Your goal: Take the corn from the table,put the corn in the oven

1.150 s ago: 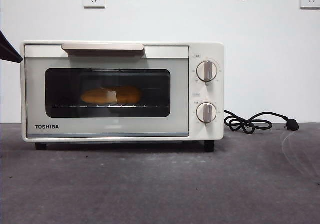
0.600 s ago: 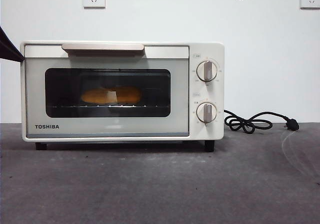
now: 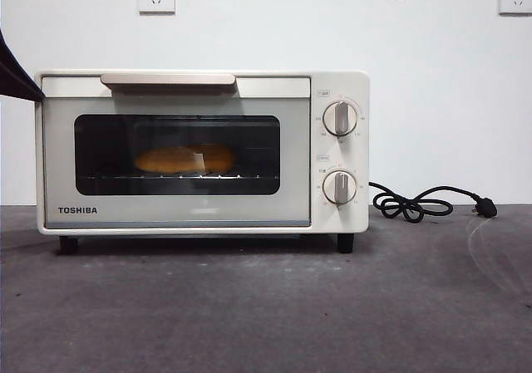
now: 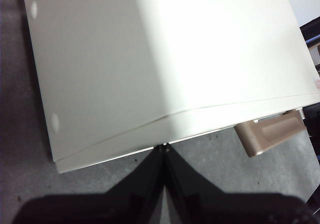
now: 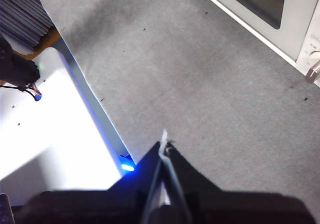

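Note:
The corn (image 3: 184,159) lies on the wire rack inside the cream oven (image 3: 191,215), seen through the dark glass of its shut door. The oven's handle (image 3: 168,79) runs along the top of the door. My left gripper (image 4: 163,149) is shut with nothing in it, its tips against the front edge of the oven's top (image 4: 165,59), near the handle (image 4: 270,131); in the front view the left gripper (image 3: 15,78) shows as a dark tip at the oven's left corner. My right gripper (image 5: 164,146) is shut and empty, held high over the table (image 5: 210,84).
A black cord (image 3: 424,203) with its plug lies on the table (image 3: 266,306) right of the oven. Two knobs (image 3: 339,117) sit on the oven's right panel. A white wall with sockets stands behind. A bright white base (image 5: 45,129) borders the table in the right wrist view.
The oven has shifted slightly, its right edge and handle a few pixels further left and back. The dark tip at its left corner has risen a little. The corn stays on the rack.

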### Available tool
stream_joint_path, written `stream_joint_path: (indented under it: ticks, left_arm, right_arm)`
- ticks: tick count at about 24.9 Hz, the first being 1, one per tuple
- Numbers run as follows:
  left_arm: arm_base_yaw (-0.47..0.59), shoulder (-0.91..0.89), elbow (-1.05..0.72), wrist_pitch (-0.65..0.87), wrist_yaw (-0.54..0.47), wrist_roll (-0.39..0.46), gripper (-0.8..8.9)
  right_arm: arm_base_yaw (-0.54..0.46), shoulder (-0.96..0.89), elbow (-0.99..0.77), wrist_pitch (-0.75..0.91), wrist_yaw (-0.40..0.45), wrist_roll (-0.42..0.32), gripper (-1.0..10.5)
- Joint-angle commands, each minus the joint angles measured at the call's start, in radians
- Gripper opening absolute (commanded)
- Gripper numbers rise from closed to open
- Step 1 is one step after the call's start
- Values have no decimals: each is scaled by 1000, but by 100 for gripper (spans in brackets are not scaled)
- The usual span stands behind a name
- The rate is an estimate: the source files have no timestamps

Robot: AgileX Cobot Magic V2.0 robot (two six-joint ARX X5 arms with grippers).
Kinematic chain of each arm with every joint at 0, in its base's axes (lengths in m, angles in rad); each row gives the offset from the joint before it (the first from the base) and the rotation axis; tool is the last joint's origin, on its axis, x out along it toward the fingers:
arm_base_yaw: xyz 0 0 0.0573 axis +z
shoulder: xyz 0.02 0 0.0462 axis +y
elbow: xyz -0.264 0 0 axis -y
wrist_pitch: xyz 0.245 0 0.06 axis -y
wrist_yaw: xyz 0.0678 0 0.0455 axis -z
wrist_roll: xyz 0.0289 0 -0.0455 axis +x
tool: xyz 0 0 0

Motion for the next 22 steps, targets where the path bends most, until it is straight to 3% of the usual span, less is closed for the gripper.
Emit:
stream_joint_path:
  ticks: [1,5,13,17,22]
  left_arm:
    - [1,1,0,26,-11,-13,-8]
    - [0,1,0,-48,-9,-5,-8]
    - [-42,-39,0,-219,-3,133,-7]
    - [-91,-135,0,-259,-12,156,-7]
    - [-174,-319,0,-281,-155,130,-7]
  right_arm:
    - [-1,6,0,3,-2,6,-8]
    - [-1,6,0,2,-2,6,-8]
    - [-1,6,0,6,-2,6,-8]
    - [-1,6,0,14,-2,6,-8]
    - [-1,6,-1,35,-2,6,-8]
